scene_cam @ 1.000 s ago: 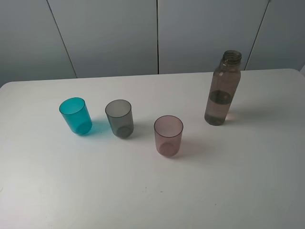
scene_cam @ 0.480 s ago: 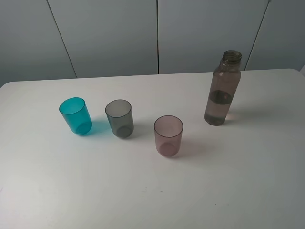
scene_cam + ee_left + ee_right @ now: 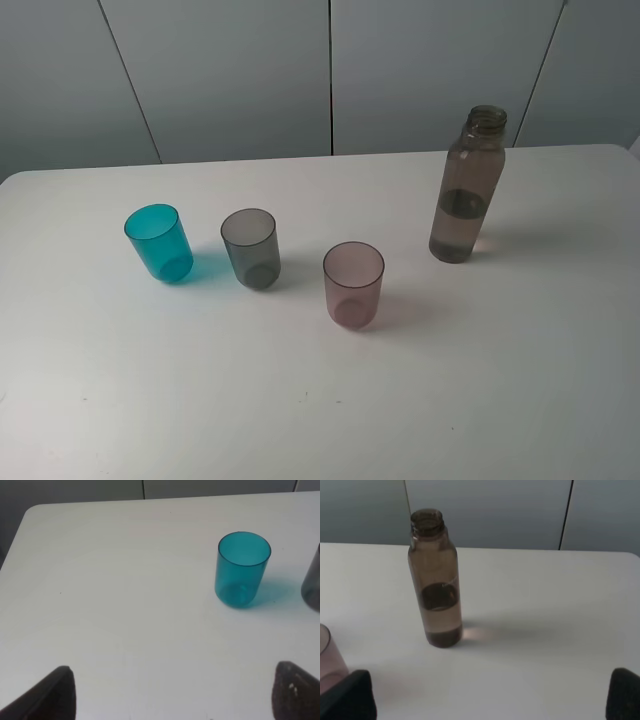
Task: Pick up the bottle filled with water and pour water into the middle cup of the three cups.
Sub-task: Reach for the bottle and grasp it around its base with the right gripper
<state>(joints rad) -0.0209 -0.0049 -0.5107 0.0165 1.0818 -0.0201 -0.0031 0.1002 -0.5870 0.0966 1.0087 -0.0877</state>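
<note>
A white table (image 3: pixel 520 400) stands before grey wall panels (image 3: pixel 230 70) split by dark seams.

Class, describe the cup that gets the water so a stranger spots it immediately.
On the white table, look left of the tall bottle. The middle cup stands in a slanting row between the teal cup and the pink cup. It alone is smoky grey.

White table (image 3: pixel 520 400) bears the bottle (image 3: pixel 466 200) — plus teal cup (image 3: pixel 158 243), middle cup (image 3: pixel 250 248), mauve cup (image 3: pixel 353 285).
</note>
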